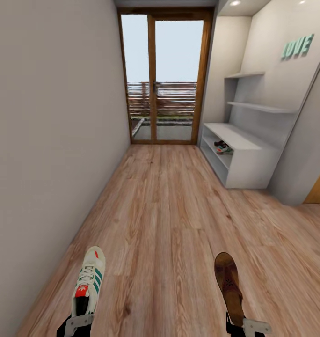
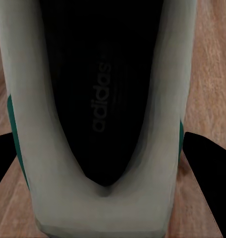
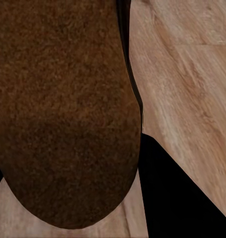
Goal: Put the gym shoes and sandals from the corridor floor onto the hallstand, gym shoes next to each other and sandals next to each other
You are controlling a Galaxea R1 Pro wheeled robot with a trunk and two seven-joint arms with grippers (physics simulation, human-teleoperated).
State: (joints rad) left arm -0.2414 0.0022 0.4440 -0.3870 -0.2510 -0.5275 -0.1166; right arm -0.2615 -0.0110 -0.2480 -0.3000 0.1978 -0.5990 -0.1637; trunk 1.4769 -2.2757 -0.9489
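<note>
**Inspector:** Head view, lower left: the left gripper (image 1: 78,324) has a white gym shoe (image 1: 89,286) by its heel, toe pointing down the corridor, carried above the corridor floor (image 1: 169,220). Confirm from the wrist.

**Assistant:** Left wrist view: the gym shoe (image 2: 100,119) sits between the dark fingers (image 2: 212,173), its heel collar and black insole facing the camera. The fingers press on both sides of the heel; the claw is narrowed to the shoe's width.

**Inspector:** Right side?

**Assistant:** The right gripper (image 1: 248,327) grips a brown sandal (image 1: 229,286) at its heel end, toe forward. Right wrist view: the sandal (image 3: 63,109) lies against one dark finger (image 3: 177,193); the opposite finger is barely visible at the edge. The claw is closed down on the sandal.

**Inspector:** And the rack?

**Assistant:** The hallstand (image 1: 246,159) stands well ahead against the right wall, near the glazed door (image 1: 164,77). A second gym shoe (image 1: 222,148) rests on its upper open shelf, under the bench top. Green lettering (image 1: 298,47) hangs above the floating shelves.
</note>
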